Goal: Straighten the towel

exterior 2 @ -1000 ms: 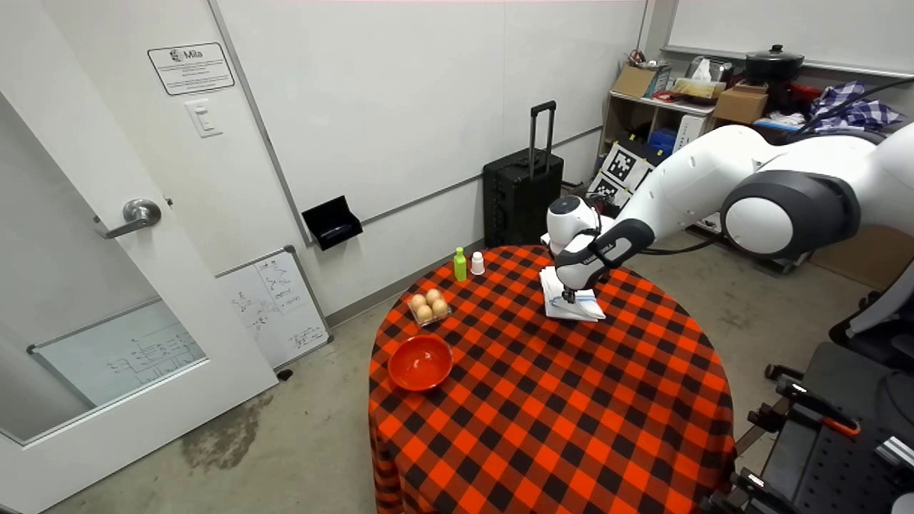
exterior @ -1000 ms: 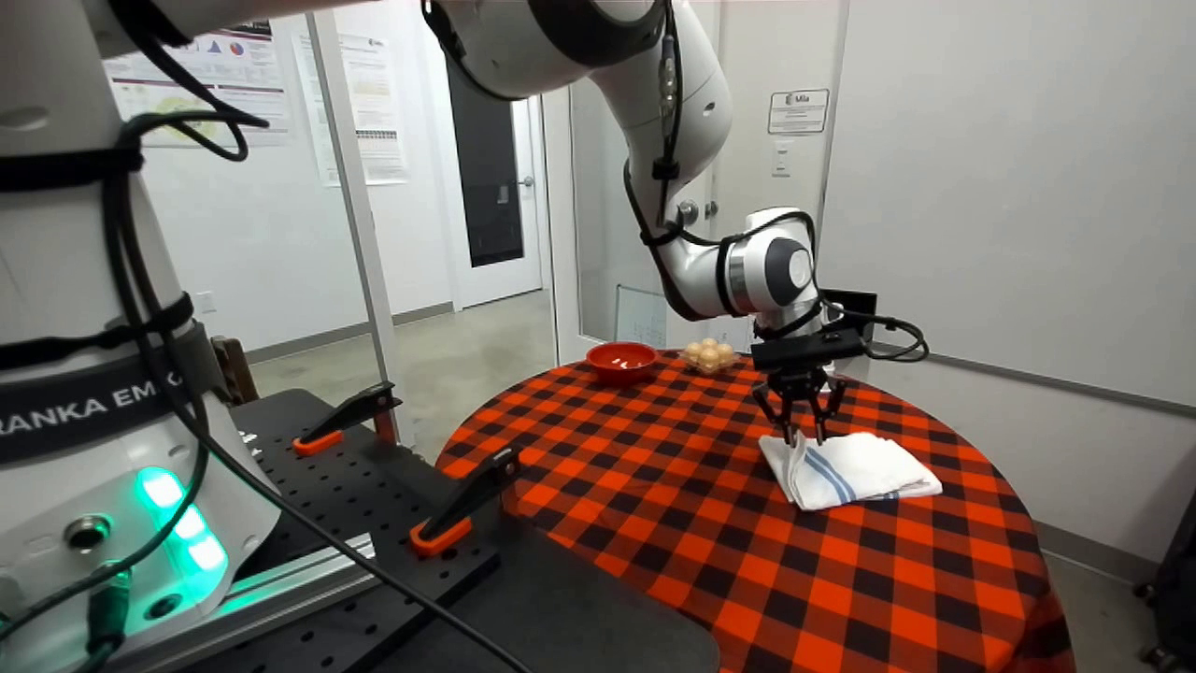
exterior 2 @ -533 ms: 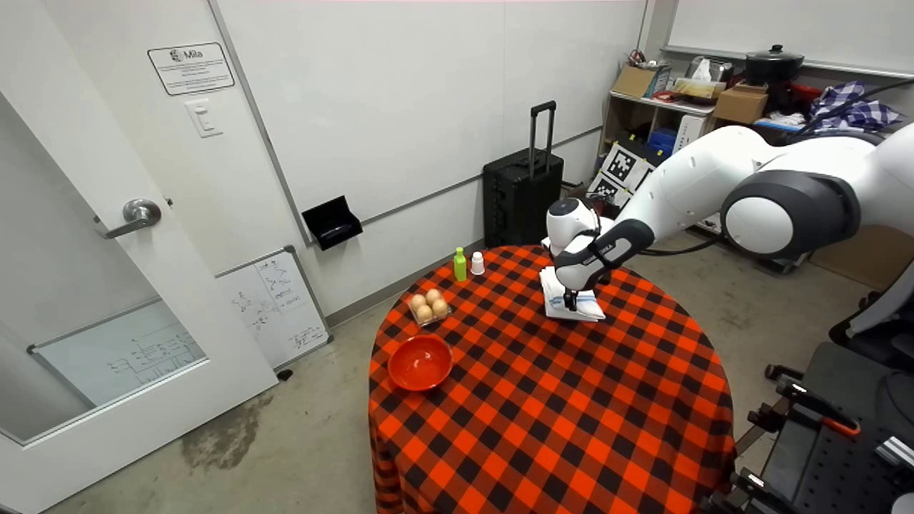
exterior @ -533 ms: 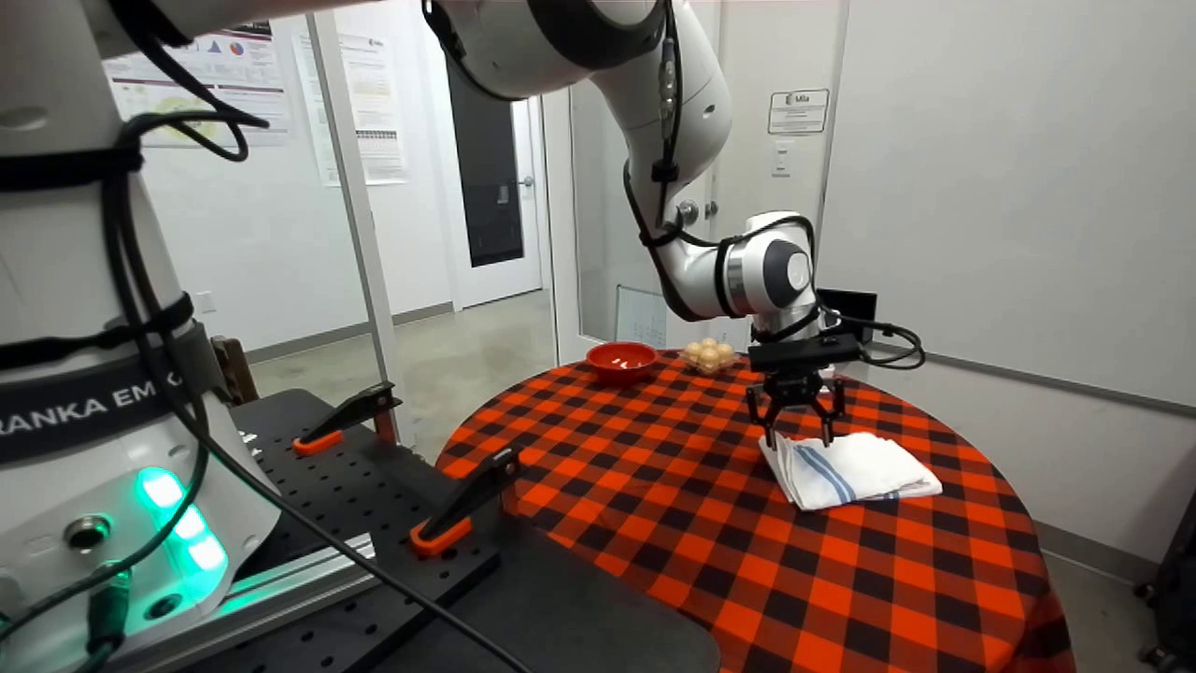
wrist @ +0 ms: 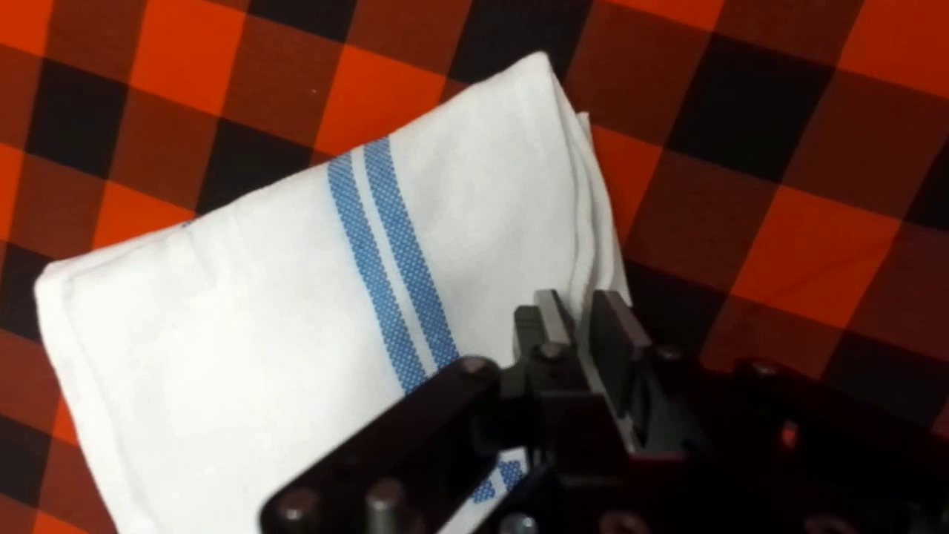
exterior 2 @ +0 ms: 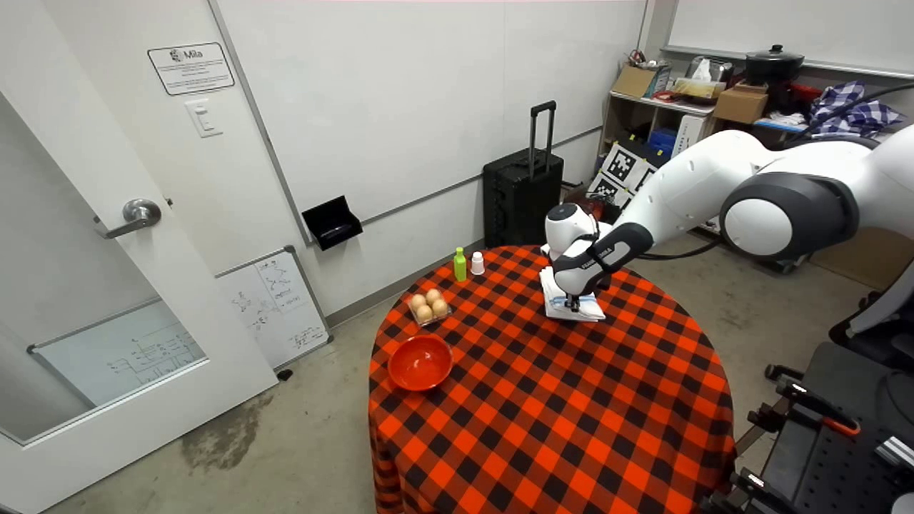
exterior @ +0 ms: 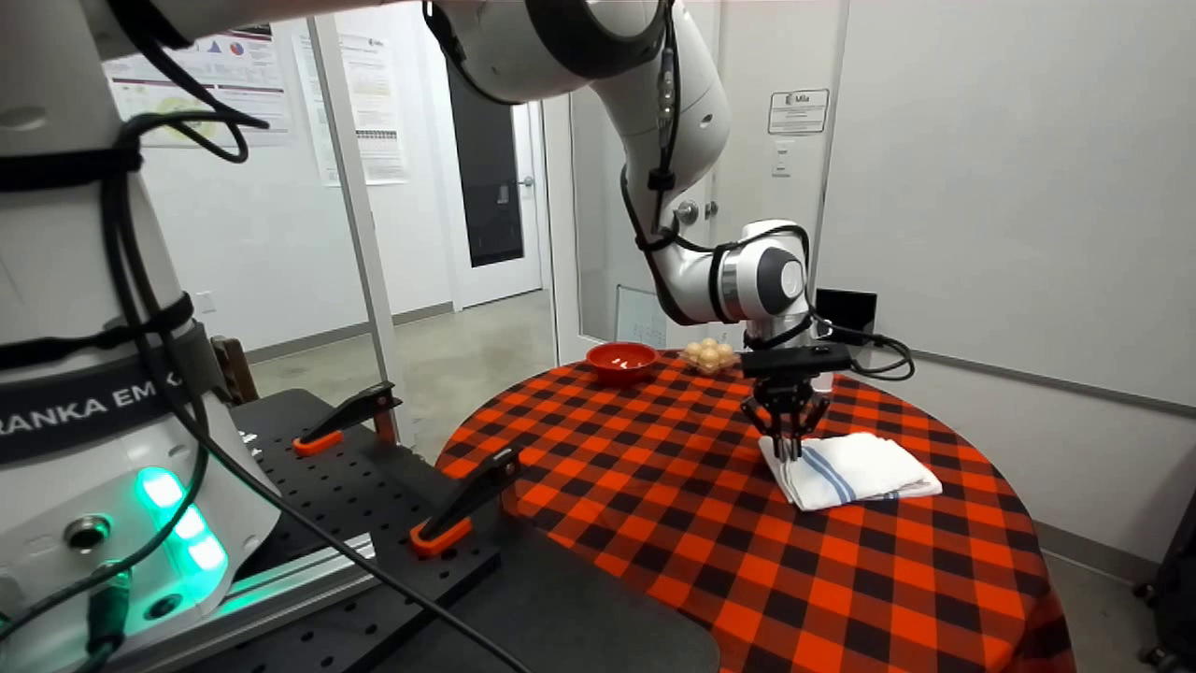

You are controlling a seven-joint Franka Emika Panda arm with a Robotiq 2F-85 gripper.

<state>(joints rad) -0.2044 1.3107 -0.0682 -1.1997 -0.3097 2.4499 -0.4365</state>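
Note:
The white towel (exterior: pixel 878 467) with blue stripes lies folded on the checked tablecloth. It also shows in an exterior view (exterior 2: pixel 553 291), partly behind the arm, and in the wrist view (wrist: pixel 222 356). Its layered folded edge lies at the right in the wrist view, with the layers slightly fanned out. My gripper (exterior: pixel 788 455) points down at this edge. In the wrist view the fingertips (wrist: pixel 571 300) are close together, with a narrow gap between them. Towel layers show in the gap, not visibly pinched. The fingers hide part of the edge.
A red bowl (exterior: pixel 622 363) and a clear pack of eggs (exterior: pixel 710 356) stand on the round table's far side. A green bottle (exterior 2: pixel 460 265) and a white bottle (exterior 2: pixel 478 263) stand near the table edge. Black clamps (exterior: pixel 472 495) sit on the robot's base table.
The fingers spread wider half a second ago and have now drawn close together. The gripper has moved slightly down and, in an exterior view, left. The towel's raised fold at its edge lies lower.

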